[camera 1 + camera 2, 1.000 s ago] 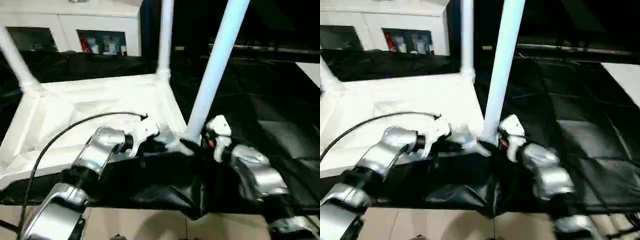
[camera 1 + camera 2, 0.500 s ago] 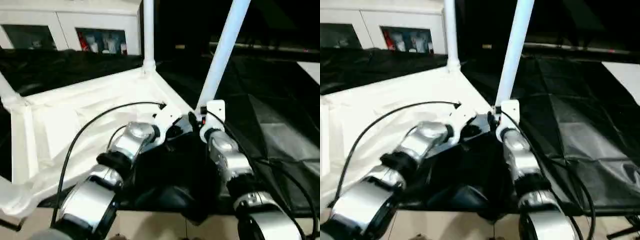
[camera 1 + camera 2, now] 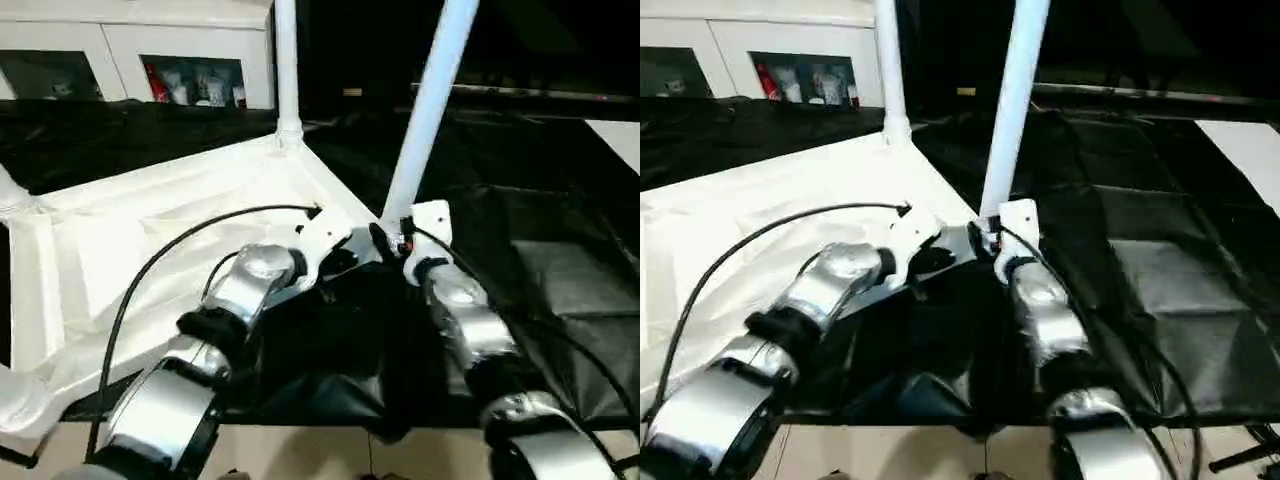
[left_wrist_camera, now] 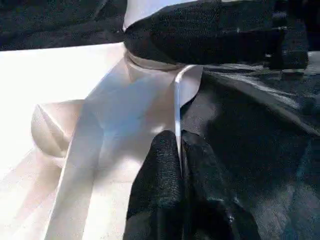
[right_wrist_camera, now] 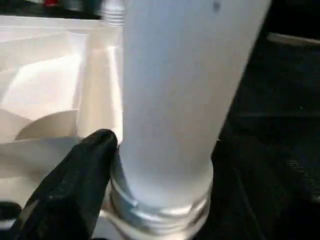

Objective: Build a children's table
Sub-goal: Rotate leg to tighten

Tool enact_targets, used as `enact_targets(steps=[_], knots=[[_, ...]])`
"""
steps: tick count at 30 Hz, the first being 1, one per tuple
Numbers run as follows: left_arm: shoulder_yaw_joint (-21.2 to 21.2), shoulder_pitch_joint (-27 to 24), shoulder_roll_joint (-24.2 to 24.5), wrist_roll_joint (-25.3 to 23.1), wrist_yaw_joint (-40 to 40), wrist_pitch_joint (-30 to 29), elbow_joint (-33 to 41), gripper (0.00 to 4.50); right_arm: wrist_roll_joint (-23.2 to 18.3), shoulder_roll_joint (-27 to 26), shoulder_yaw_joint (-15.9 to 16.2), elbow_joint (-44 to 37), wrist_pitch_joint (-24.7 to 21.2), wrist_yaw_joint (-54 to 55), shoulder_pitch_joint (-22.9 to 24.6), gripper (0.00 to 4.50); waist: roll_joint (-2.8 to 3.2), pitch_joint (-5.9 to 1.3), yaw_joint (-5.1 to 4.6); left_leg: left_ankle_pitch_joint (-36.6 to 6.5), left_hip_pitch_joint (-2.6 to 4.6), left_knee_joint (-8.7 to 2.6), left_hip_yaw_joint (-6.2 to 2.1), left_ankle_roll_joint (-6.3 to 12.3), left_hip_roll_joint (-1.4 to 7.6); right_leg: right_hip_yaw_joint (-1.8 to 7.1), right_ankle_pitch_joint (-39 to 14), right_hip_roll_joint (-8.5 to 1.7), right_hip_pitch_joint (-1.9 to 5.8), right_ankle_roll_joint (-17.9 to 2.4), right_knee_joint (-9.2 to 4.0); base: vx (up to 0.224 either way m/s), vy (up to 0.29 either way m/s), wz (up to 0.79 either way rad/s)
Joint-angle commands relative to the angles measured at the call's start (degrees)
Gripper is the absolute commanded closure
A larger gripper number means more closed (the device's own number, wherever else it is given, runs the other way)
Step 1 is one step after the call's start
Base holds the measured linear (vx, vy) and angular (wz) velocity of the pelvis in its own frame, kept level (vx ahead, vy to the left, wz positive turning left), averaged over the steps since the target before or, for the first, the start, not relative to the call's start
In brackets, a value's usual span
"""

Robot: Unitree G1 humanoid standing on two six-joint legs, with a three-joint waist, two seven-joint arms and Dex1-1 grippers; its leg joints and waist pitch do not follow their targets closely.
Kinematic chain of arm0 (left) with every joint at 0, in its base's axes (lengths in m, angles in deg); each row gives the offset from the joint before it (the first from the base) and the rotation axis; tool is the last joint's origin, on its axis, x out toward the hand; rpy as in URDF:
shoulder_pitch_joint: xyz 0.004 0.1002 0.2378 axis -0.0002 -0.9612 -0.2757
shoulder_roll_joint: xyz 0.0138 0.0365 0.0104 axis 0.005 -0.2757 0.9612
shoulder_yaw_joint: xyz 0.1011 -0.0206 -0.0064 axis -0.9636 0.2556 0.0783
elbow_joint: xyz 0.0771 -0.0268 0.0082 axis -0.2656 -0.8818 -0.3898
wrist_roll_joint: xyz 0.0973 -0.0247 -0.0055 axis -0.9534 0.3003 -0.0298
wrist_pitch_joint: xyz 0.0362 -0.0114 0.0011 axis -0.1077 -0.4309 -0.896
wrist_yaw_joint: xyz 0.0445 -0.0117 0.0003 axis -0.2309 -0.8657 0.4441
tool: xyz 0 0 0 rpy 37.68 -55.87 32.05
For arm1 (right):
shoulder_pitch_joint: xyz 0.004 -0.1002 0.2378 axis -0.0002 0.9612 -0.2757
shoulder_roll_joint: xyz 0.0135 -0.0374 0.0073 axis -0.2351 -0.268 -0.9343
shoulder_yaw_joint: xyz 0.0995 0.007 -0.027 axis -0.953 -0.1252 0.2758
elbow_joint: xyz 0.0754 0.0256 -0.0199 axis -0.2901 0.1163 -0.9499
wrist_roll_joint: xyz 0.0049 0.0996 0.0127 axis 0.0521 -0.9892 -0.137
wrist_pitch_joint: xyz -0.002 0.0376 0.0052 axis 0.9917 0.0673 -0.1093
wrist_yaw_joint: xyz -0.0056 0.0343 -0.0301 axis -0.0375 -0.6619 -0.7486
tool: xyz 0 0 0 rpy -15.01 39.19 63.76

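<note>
Upturned tabletop lies on the bench; left gripper pinches its rim, right gripper straddles the near leg, fingers wide. Unsupported, the leg might lean and pop its socket.

White table top lies upside down on black sheet. Four legs stand in sockets: far leg, near leg, two more at left. Both silver forearms reach to near leg's base; left gripper, right gripper beside it. White cabinet behind.
</note>
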Motion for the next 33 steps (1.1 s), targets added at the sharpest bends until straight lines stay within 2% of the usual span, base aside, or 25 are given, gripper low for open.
enact_targets(steps=[1,4,6,10,11,12,16,18,22,24,30,33], knots=[[1.1,-1.8,2.0,2.2,-3.8,3.2,2.5,4.50,-0.7,4.1,-1.1,-3.8,-2.0,-3.7,1.6,0.62,-1.32,-4.04,0.08,-7.5,-0.35,-3.72,0.25,5.47,1.05,2.95,-16.9,-3.30,3.93,-9.2,-3.98,0.000,0.000,0.00],[0.7,-2.9,3.7,2.8,-6.7,3.3,4.0,4.50,-2.1,7.6,0.0,-7.8,-4.1,-11.9,4.2,0.62,-1.26,-4.01,0.27,-8.5,-0.15,-3.78,0.24,5.66,1.19,3.00,-16.6,-3.19,3.80,-9.2,-4.00,0.000,0.000,0.00],[0.6,-3.8,5.1,3.1,-9.3,3.9,5.5,4.50,-4.0,10.5,1.2,-11.6,-5.5,-18.4,6.5,0.62,-1.29,-3.89,0.34,-9.3,-0.31,-3.83,0.13,5.81,1.29,3.00,-16.9,-3.21,3.88,-8.9,-4.01,0.000,0.000,0.00],[0.6,-4.8,7.0,3.7,-12.9,4.3,7.5,4.50,-6.5,14.0,2.5,-16.0,-6.8,-26.4,8.7,0.62,-1.47,-3.77,0.15,-10.8,-0.31,-3.89,0.08,4.82,1.14,2.85,-21.5,-3.26,3.84,-7.4,-4.57,0.000,0.000,0.00],[0.6,-5.1,7.4,4.0,-13.9,4.0,8.1,4.50,-6.9,14.7,2.8,-17.0,-6.8,-27.9,9.1,0.62,-1.75,-3.69,0.05,-10.8,-0.36,-3.90,0.07,4.59,1.14,2.86,-22.7,-3.27,3.84,-6.8,-4.75,0.000,0.000,0.00],[0.6,-5.3,7.8,4.3,-14.9,3.8,8.7,4.50,-7.5,15.5,3.1,-18.0,-7.1,-29.8,9.5,0.62,-1.65,-3.68,0.07,-11.0,-0.27,-3.92,0.02,4.46,1.22,2.86,-23.5,-3.31,3.79,-6.6,-4.80,0.000,0.000,0.00],[0.0,-7.3,9.6,6.2,-20.9,1.9,13.1,4.50,-8.2,18.0,4.4,-20.0,-8.4,-35.7,10.6,0.62,-1.86,-3.75,-0.05,-9.9,-0.41,-3.84,-0.01,4.71,1.38,2.91,-21.4,-3.33,3.77,-7.5,-4.38,0.000,0.000,0.00],[-0.1,-7.9,9.9,6.8,-22.3,1.2,14.4,4.50,-8.3,18.1,4.5,-20.0,-8.7,-36.5,10.6,0.62,-1.77,-3.75,-0.05,-9.1,-0.30,-3.83,0.08,4.82,1.50,2.99,-19.2,-3.27,3.57,-8.9,-4.13,0.000,0.000,0.00],[-1.0,-9.5,10.4,8.5,-24.8,-0.2,17.8,4.50,-9.8,18.1,5.5,-20.5,-9.8,-39.3,10.6,0.62,-1.71,-3.75,0.01,-9.2,-0.22,-3.81,0.12,4.67,1.59,3.03,-17.6,-3.29,3.63,-10.0,-3.87,0.000,0.000,0.00],[-1.5,-10.1,10.3,8.7,-25.5,-1.3,19.4,4.50,-8.9,17.3,6.9,-20.0,-9.6,-39.8,10.3,0.62,-1.80,-3.76,0.04,-8.8,-0.25,-3.81,0.08,4.55,1.61,3.05,-17.3,-3.37,3.75,-10.2,-3.73,0.000,0.000,0.00],[-1.5,-10.3,10.2,7.9,-25.3,-1.7,19.9,4.50,-7.4,16.3,7.9,-18.6,-9.3,-40.6,9.8,0.62,-1.84,-3.66,0.26,-9.3,-0.19,-3.82,0.10,3.91,1.49,3.05,-19.6,-3.35,3.65,-8.9,-4.04,0.000,0.000,0.00],[-1.4,-10.3,10.2,7.8,-25.1,-2.5,20.6,4.50,-8.2,15.4,7.3,-17.6,-9.1,-40.6,9.1,0.62,-1.93,-3.73,0.24,-9.1,-0.22,-3.82,0.05,3.82,1.47,3.03,-19.6,-3.42,3.72,-8.7,-3.96,0.000,0.000,0.00]])
